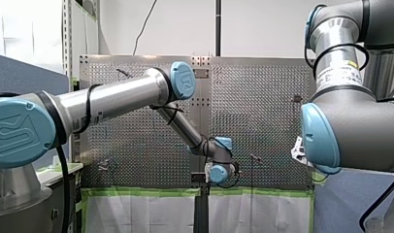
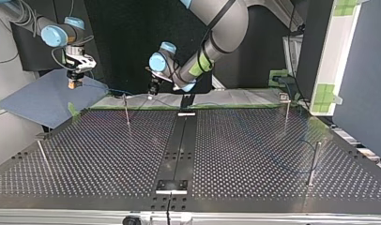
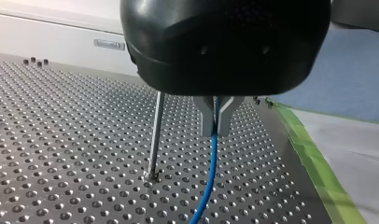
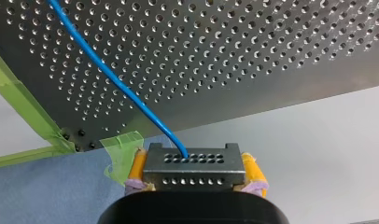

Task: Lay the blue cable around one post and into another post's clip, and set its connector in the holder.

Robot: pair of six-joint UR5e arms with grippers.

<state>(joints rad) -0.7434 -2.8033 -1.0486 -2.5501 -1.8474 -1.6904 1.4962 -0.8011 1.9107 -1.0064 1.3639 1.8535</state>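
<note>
In the left wrist view my left gripper [image 3: 215, 133] has its metal fingers shut on the blue cable [image 3: 207, 182], just above the perforated plate. A thin metal post [image 3: 154, 135] stands close beside it. The cable runs on from the fingers across the plate. My right gripper [image 4: 194, 164], with yellow pads, is shut on the grey metal connector [image 4: 192, 175] at the cable's end, off the plate's corner. In the top view my right gripper [image 2: 75, 82] hangs over a blue mat at the far left, and my left gripper [image 2: 152, 92] is near the post [image 2: 127, 112].
Other thin posts stand on the plate [image 2: 254, 154] at the top view's right [image 2: 286, 112], near right [image 2: 313, 164] and near left [image 2: 43, 155]. A dark strip [image 2: 179, 140] runs down the middle. Green tape [image 3: 313, 158] marks the plate's edge.
</note>
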